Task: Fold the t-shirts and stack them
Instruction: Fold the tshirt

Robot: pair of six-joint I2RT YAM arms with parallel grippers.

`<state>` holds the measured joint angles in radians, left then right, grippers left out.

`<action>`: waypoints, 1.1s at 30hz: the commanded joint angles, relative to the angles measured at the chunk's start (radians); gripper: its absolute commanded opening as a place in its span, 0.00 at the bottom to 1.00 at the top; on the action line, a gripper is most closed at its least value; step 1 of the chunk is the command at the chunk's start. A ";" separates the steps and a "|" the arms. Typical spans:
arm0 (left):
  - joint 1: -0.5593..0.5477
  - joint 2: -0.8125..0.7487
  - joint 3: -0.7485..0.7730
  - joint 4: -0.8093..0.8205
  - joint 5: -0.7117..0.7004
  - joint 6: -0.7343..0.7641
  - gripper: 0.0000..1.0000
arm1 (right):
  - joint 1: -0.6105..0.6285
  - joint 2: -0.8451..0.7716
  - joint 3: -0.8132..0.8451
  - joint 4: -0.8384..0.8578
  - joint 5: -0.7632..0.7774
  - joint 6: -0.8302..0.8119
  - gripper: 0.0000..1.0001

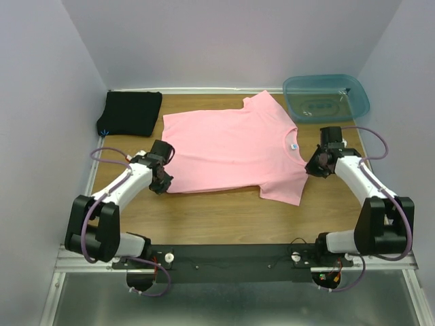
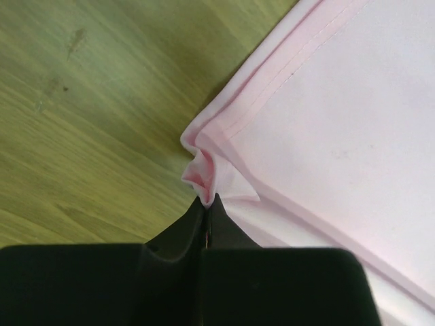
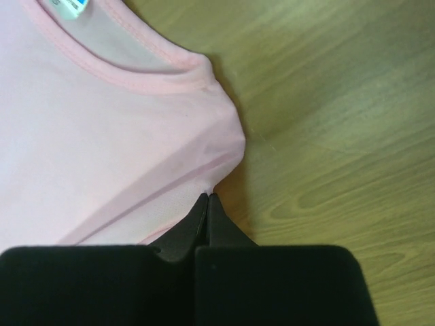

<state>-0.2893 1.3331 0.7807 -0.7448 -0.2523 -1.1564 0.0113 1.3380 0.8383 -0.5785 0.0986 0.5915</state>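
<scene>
Left gripper (image 2: 207,202) was clamped on the pink shirt (image 2: 326,136) hem corner at its tips, right gripper (image 3: 207,198) likewise on the shoulder. First fold looked set up, and I'd guess both needed lifting together.

The spread shirt (image 1: 231,149) lies mid-table (image 1: 224,217), neck to the right, hem to the left. The folded shirt (image 1: 131,112) sits in the far left corner and the bin (image 1: 292,102) in the far right (just behind the right gripper (image 1: 311,166)). The left gripper (image 1: 163,185) meets the hem's near corner, and the right gripper meets the shoulder beside the neck.
</scene>
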 commanded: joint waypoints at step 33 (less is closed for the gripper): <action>0.085 0.362 0.339 0.055 -0.133 0.244 0.03 | -0.007 0.420 0.381 -0.031 -0.042 -0.073 0.01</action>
<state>-0.2161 1.6642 1.0843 -0.6968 -0.3073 -0.9306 0.0113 1.7237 1.1957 -0.6041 0.0242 0.5350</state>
